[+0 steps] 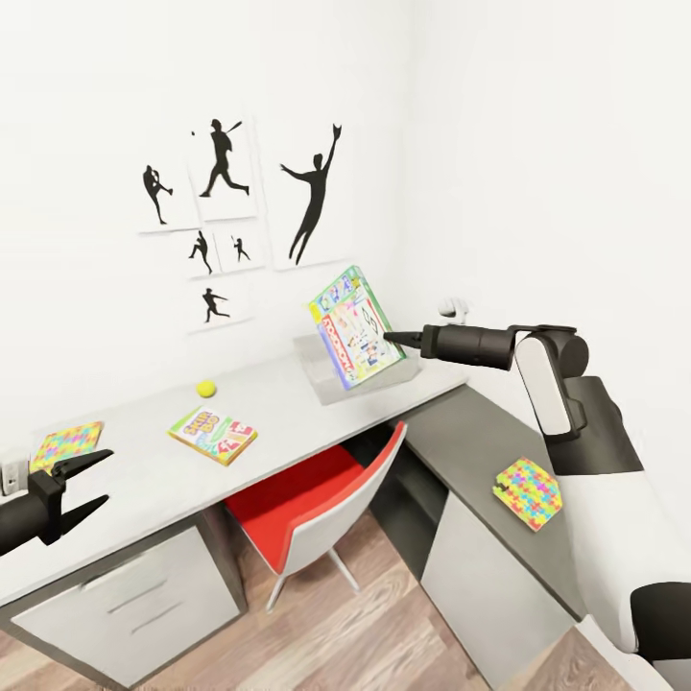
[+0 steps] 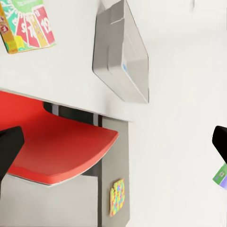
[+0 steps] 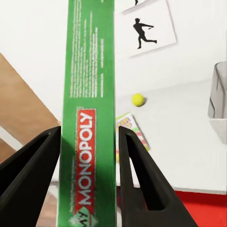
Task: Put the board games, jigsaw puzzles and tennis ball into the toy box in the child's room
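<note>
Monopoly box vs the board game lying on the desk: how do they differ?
The Monopoly box is up in the air, tilted on edge in front of the toy box, clamped by the right end effector; the board game lies flat on the desk, untouched. Monopoly looks larger. Both are flat, colourful printed boxes.

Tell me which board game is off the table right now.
The Monopoly box, clamped in the right tool in front of the toy box; the other board game lies flat on the desk.
</note>
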`<state>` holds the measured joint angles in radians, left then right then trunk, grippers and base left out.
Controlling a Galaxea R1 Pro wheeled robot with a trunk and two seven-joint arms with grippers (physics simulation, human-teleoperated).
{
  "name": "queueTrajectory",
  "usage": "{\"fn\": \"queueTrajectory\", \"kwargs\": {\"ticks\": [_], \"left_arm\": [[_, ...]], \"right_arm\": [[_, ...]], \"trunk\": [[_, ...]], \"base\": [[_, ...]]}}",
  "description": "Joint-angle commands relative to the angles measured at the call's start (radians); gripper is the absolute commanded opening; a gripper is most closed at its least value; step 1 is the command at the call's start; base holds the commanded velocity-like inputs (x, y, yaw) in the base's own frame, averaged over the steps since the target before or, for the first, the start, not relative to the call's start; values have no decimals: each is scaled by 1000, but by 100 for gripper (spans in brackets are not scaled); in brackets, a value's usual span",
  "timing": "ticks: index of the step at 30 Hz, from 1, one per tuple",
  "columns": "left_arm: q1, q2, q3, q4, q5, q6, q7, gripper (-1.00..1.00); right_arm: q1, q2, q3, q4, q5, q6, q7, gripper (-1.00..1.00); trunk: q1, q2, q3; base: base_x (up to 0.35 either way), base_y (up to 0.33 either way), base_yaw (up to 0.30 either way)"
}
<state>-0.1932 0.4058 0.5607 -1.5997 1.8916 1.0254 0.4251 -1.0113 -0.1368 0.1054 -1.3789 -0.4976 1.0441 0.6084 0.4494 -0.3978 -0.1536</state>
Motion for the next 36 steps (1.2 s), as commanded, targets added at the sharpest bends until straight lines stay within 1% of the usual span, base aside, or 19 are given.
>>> {"fn": "queueTrajectory", "kwargs": {"ticks": [1, 13, 16, 36], "left_arm": [[-2, 0, 1, 0, 9, 2, 10, 100], [-2, -3, -4, 4, 7, 0, 10, 100], [-2, -3, -5, 4, 7, 0, 11, 100], [-2, -1, 1, 4, 9, 2, 7, 100]], "right_arm": [[-1, -1, 0, -2, 2, 3, 7, -100], [-2, -4, -1, -5, 2, 3, 7, -100], [-1, -4, 1, -4, 3, 3, 7, -100], [-4, -4, -1, -4, 7, 3, 7, -100]], "trunk": [[1, -2, -2], [1, -2, -2], [1, -2, -2], [1, -2, -2]], "base": [[55, -99, 291], [163, -258, 291], [99, -151, 291], [7, -11, 291]]}}
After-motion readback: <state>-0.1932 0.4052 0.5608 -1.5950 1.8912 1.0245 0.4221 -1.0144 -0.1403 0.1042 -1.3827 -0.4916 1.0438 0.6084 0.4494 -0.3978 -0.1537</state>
